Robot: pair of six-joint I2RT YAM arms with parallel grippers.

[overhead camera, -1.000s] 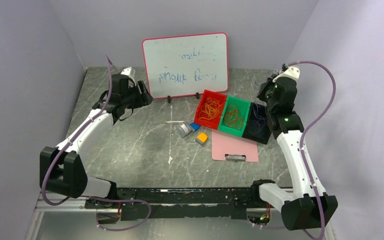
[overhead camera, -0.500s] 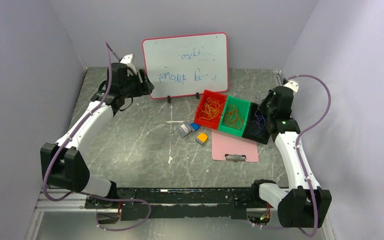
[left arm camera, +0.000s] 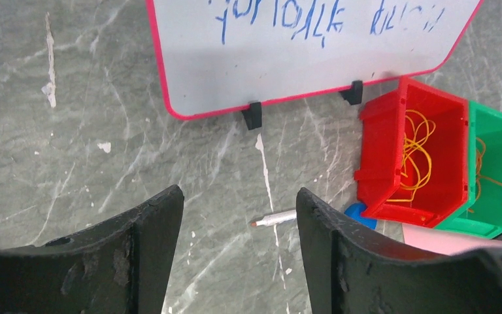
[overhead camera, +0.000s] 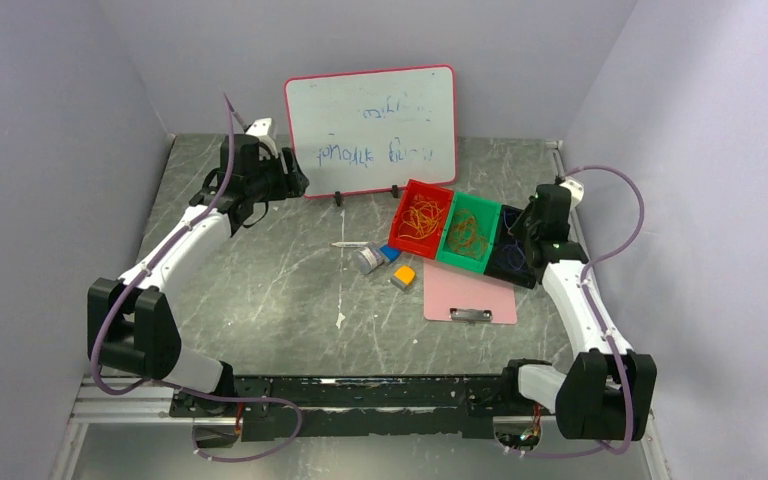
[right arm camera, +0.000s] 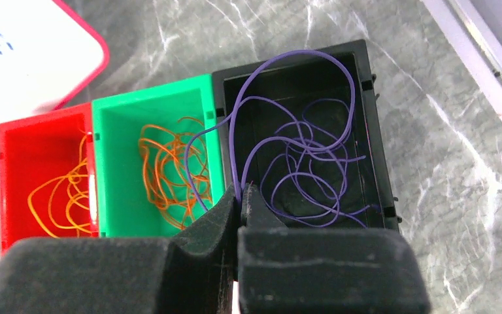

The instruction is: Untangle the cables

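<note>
Three bins stand side by side. The red bin [overhead camera: 420, 218] holds yellowish cables [right arm camera: 62, 196], the green bin [overhead camera: 468, 230] holds orange cables [right arm camera: 170, 170], the black bin [overhead camera: 513, 250] holds purple cables [right arm camera: 301, 150]. My right gripper [right arm camera: 240, 193] is shut on a purple cable at the black bin's near left corner; one purple loop crosses over the green bin. In the top view it [overhead camera: 530, 240] hangs over the black bin. My left gripper [left arm camera: 238, 209] is open and empty above the table, near the whiteboard [overhead camera: 371, 130].
A pink clipboard [overhead camera: 469, 298] lies in front of the bins. A pen [overhead camera: 350, 244], a small grey jar [overhead camera: 368, 261], a blue piece [overhead camera: 390, 253] and an orange block [overhead camera: 403, 275] lie left of it. The table's right edge rail [right arm camera: 477, 52] runs close beside the black bin.
My right arm has lowered toward the black bin with the purple cable. My left arm has moved a little toward the whiteboard.
</note>
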